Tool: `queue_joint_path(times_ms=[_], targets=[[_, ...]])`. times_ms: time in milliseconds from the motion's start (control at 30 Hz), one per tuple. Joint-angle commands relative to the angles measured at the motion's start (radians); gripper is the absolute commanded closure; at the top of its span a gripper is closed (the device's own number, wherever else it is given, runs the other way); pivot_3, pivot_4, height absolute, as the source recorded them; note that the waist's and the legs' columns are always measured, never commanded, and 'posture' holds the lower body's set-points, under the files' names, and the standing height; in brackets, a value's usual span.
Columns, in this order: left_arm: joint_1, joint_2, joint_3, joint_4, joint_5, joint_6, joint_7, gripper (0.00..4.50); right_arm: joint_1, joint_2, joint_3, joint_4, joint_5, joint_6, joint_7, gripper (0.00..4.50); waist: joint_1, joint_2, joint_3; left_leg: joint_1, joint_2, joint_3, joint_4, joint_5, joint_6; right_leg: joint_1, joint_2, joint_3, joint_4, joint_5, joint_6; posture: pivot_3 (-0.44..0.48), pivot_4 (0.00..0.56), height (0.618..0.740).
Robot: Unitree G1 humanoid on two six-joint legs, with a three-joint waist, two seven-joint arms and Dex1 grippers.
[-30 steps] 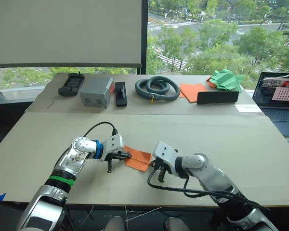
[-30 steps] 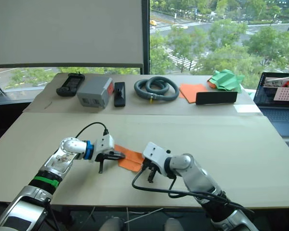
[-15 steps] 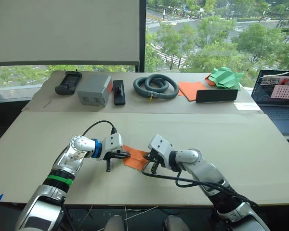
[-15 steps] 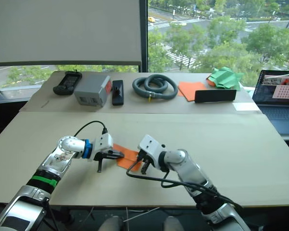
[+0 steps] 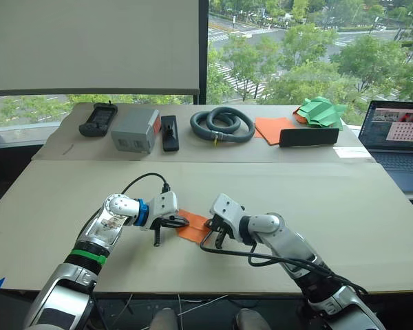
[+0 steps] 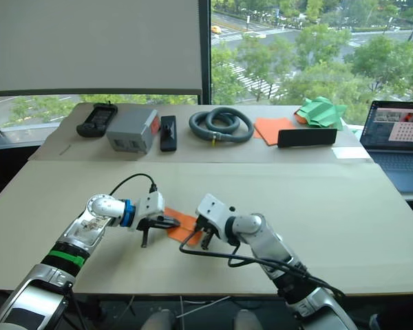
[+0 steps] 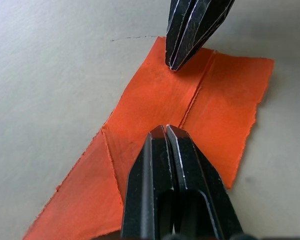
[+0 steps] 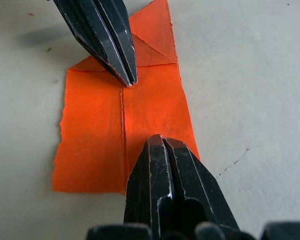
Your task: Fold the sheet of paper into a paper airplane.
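I had the sheet of paper (image 5: 194, 227) lying flat near the front middle of the table (image 5: 344, 206), already partly folded, with flaps meeting along a centre seam and a diagonal crease near the end under my left arm. My left gripper (image 7: 166, 131) had its fingers pressed together, tip down on the seam at that end; my right gripper (image 8: 157, 142) was likewise closed, its tip resting beside the seam at the opposite end. Neither pinched the paper; both seemed to be pinning it flat. I judged this a middle step: the nose folds looked made, and the wings were not yet formed. The next move probably called for keeping one tip as an anchor while the other slid under a long edge to lift it over, which would be delicate with paper this thin and torn-looking at the edges. Around the sheet the tabletop was bare on every side, so I had free room to sweep. The hose (image 5: 222, 124), grey box (image 5: 135, 130), spare orange sheets (image 5: 273, 128), green paper shape (image 5: 321, 111) and laptop (image 5: 398, 130) stood well apart at the back.
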Motion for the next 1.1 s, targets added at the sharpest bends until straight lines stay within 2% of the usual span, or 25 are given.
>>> queue_joint_path(times_ms=[33,533,1000,1100], targets=[[0.030,0.037,-0.030,0.091,0.061,0.002,-0.002,4.41,0.018,-0.008,0.035,0.036,-0.015,0.032,0.014,4.47,-0.001,0.000,0.000,0.000,0.000,0.000,0.000,0.000,0.000,0.000,0.000,0.000,0.000,0.000,0.000,0.000,0.150,0.714],[0.088,0.147,0.025,0.119,0.056,-0.028,-0.002,4.41,0.007,-0.005,0.041,0.056,-0.019,0.015,0.020,4.47,-0.022,0.001,-0.001,0.008,0.001,0.000,-0.004,0.000,0.000,0.001,0.000,0.000,0.001,0.000,0.000,0.000,0.150,0.714],[0.100,0.171,0.067,0.099,0.047,-0.030,0.011,4.41,-0.004,0.005,0.053,0.070,-0.025,0.005,0.030,4.47,-0.028,0.001,-0.001,0.008,0.001,0.000,-0.004,0.000,0.000,0.000,-0.001,0.000,0.001,0.000,-0.001,0.000,0.150,0.714],[0.116,0.177,0.092,0.035,0.023,0.004,0.017,4.41,-0.011,0.012,0.040,0.051,-0.016,0.007,0.027,4.47,-0.030,0.001,0.000,0.008,0.001,0.000,-0.005,0.000,0.000,0.000,-0.001,0.000,0.001,0.000,-0.001,0.000,0.150,0.714]])
